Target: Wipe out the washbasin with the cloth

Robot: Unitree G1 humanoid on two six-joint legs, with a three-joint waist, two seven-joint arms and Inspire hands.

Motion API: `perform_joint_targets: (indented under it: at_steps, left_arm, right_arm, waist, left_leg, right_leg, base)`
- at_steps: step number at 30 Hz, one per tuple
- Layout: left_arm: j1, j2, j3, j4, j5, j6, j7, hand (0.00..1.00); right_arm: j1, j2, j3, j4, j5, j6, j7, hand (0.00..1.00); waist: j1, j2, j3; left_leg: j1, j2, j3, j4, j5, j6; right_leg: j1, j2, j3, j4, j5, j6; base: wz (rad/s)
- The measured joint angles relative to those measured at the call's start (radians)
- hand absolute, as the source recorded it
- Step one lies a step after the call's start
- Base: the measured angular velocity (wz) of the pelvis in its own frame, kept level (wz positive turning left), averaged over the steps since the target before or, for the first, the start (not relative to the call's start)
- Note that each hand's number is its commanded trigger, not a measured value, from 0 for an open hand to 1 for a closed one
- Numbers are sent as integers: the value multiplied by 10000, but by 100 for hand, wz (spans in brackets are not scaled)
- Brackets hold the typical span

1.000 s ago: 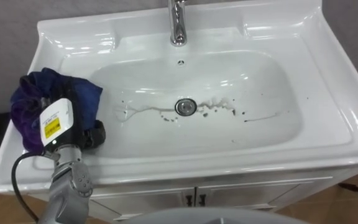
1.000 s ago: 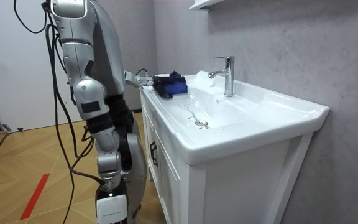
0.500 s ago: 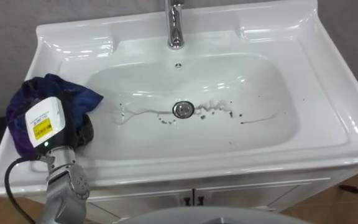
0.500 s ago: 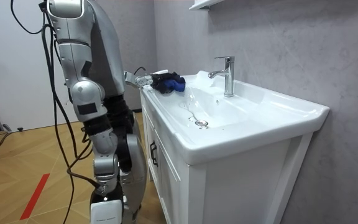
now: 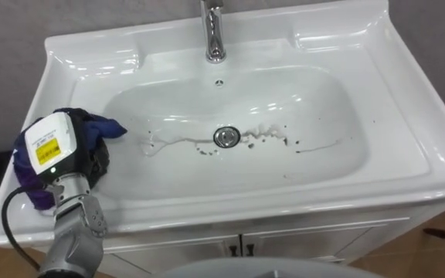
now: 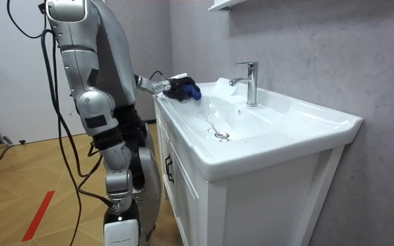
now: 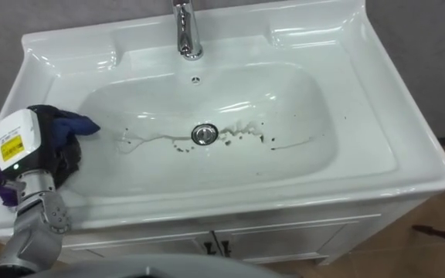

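Grey textured wall (image 6: 334,55) backs a white basin (image 5: 416,108) mounted on a white cabinet (image 6: 252,198), with wood flooring (image 6: 19,198) below. The drain (image 5: 225,137) is taken as reference, and the tap (image 5: 214,35) stands directly behind it.

Progress is judged to be at the start. Dark specks (image 5: 273,140) are scattered just right of the drain, and a thin streak (image 5: 168,140) runs to its left. No wiped patch can be made out in the bowl.

A blue cloth (image 5: 99,126) is held well left of the drain, over the basin's left rim and clear of the bowl. The left robot hand (image 5: 93,161) is closed round the bunched cloth.

The bowl is glossy and wet-looking, so the cloth is expected to slide easily. The whole soiled band across the drain remains to be wiped.
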Motion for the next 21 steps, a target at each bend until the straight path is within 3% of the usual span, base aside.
perform_joint_targets:
  at_steps: [9, 21]
  left_arm:
    - [-143, -47, 70, 163, -215, -1, -70, 100]
    - [-332, -133, 546, -472, -998, 111, -1346, 100]
  right_arm:
    - [-158, -2, 104, -6, -228, -3, 113, 0]
    - [-214, 13, 439, -238, -217, -147, 117, 0]
  waist:
    - [-58, -1, -1]
    - [-50, -37, 17]
  left_leg:
    - [34, 2, 8, 10, 2, -2]
    - [1, 1, -78, 12, 1, -3]
  right_leg:
    - [-41, -19, -22, 140, -42, -4]
    - [15, -34, -129, 95, -45, 6]
  base:
    - [0]
    - [3]
